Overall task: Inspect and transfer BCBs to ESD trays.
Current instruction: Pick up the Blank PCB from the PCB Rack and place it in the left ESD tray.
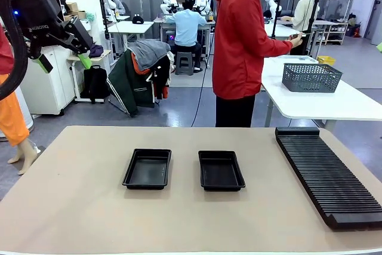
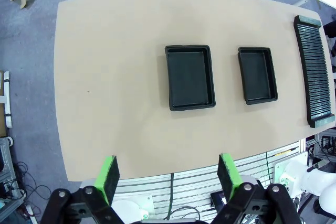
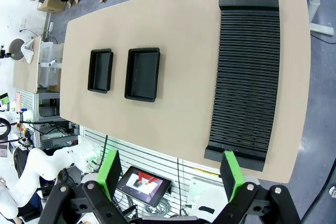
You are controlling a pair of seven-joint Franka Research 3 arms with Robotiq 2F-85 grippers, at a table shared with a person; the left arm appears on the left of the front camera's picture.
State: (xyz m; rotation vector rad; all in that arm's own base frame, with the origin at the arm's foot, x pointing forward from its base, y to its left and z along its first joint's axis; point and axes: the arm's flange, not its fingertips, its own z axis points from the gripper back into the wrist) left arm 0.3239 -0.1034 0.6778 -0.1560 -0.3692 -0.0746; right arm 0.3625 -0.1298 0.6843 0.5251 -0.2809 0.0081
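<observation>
On the tabletop (image 1: 89,207): two ESD trays sit side by side near the middle, a gap between them, the left-hand tray (image 1: 147,169) and the right-hand tray (image 1: 221,171). Both floors are bare. A long ribbed rack (image 1: 325,171) lies along the robot's right edge.
BCBs: none lies in either tray or on the bare tabletop, and the rack's slots look unfilled.
Person (image 1: 239,40): at the far side, turned toward a white table (image 1: 334,103) carrying a grey mesh basket (image 1: 311,77), with the hands away from the shared tabletop.
Left tool (image 1: 64,62): held high off the robot's left side, jaws wide, nothing between the pads.
Right tool (image 3: 170,174): high above the near edge, looking down on the rack, jaws wide and empty.
Stage: judged the very start, with nothing transferred yet.
Risk, handover: the person's attention is elsewhere, so a reach across the middle could meet a hand coming back.
Risk, grasp: a thin flat board may slip or tilt between the pads.
Risk, placing: the trays look light and glossy, so a board caught on a flared rim could push a tray aside.
</observation>
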